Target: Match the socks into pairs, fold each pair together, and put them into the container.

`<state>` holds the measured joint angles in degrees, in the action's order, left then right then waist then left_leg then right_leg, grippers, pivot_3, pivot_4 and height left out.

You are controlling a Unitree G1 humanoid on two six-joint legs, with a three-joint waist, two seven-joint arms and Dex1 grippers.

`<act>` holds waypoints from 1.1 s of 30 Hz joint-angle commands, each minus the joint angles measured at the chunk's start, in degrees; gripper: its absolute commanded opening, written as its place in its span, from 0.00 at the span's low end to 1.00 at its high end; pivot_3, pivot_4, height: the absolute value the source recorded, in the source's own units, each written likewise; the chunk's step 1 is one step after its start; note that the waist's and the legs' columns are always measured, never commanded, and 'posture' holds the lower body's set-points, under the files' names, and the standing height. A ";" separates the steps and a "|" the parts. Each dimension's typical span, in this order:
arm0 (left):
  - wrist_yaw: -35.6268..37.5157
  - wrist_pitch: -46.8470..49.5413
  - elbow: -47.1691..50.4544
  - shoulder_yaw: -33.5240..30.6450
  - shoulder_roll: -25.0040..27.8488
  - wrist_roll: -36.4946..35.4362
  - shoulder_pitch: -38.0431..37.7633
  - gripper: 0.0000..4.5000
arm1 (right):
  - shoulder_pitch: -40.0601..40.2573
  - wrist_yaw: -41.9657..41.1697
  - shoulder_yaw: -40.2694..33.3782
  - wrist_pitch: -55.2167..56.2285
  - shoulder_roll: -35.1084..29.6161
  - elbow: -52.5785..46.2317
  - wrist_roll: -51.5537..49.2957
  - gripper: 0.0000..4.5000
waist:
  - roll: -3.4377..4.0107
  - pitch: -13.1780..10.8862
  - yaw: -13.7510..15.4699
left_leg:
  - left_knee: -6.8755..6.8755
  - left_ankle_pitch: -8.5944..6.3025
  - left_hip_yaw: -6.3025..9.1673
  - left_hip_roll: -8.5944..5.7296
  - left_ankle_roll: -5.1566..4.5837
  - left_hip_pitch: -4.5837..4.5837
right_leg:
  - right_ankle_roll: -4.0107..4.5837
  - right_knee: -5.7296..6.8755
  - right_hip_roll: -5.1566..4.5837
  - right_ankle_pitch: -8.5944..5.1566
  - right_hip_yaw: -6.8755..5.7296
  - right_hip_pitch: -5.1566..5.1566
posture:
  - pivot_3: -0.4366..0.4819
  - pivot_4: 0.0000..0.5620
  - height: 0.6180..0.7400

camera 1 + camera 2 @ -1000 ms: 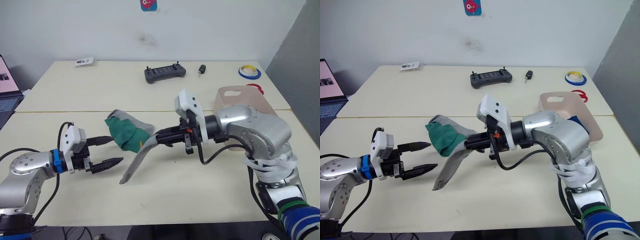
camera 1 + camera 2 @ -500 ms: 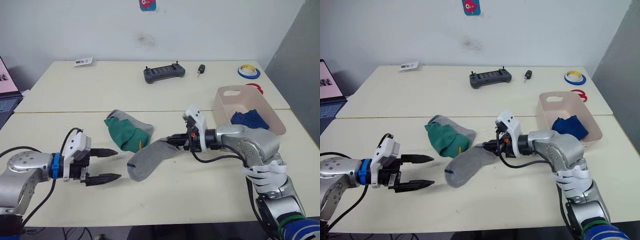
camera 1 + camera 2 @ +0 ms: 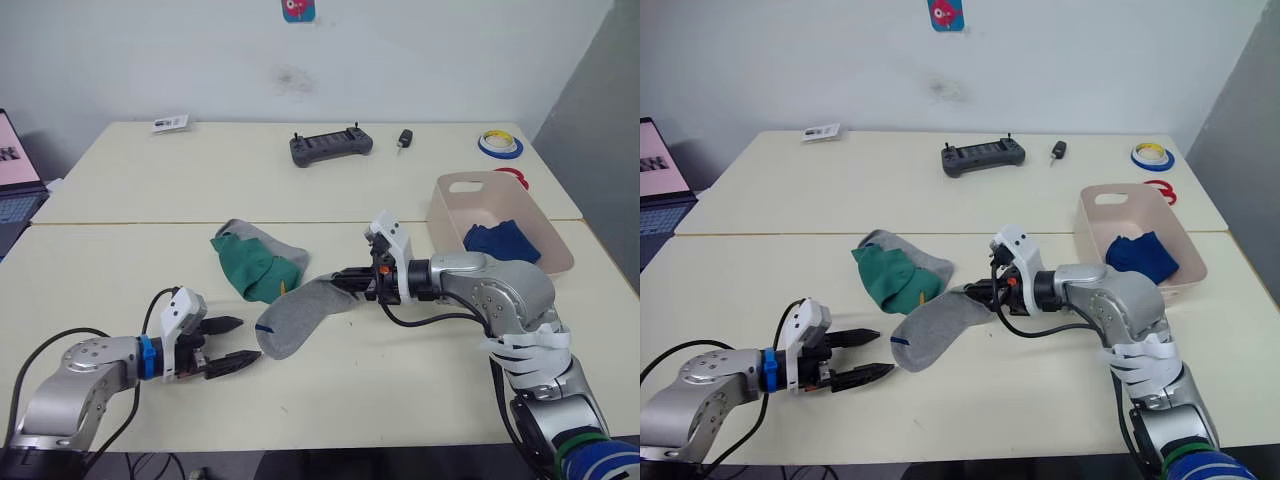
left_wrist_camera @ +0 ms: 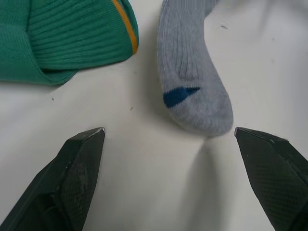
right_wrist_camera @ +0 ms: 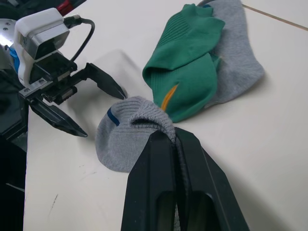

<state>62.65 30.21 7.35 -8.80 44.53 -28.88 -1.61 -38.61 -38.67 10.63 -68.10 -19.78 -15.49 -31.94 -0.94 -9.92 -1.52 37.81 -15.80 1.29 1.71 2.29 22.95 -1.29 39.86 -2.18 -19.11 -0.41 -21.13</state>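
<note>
Our right gripper point(image 3: 350, 281) has its jaws clamped on one end of a grey sock point(image 3: 300, 314) held up over the desk point(image 3: 400, 370). Our left gripper point(image 3: 232, 343), jaws wide, hovers just beside its toe. Blue socks point(image 3: 500, 240) sit in the tub point(image 3: 470, 187); green socks point(image 3: 250, 265) lie nearby.
</note>
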 commanded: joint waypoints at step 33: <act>21.94 5.36 -7.87 16.20 17.95 3.67 15.10 0.01 | 21.65 19.35 -17.50 -23.90 12.58 -18.02 -18.76 0.00 | 0.04 -0.05 -0.24 | -0.17 0.00 -0.04 -0.03 0.00 -0.02 | 0.08 0.02 0.32 -0.07 0.00 -0.09 | 0.48 0.27 1.00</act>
<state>84.54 36.79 1.53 6.15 63.10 -27.52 11.86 -17.12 -21.21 -6.20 -92.06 -7.11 -32.70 -51.94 -0.90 -9.97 -1.76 37.65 -15.80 1.24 1.70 2.29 22.96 -1.21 39.88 -1.83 -19.18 -0.42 -21.26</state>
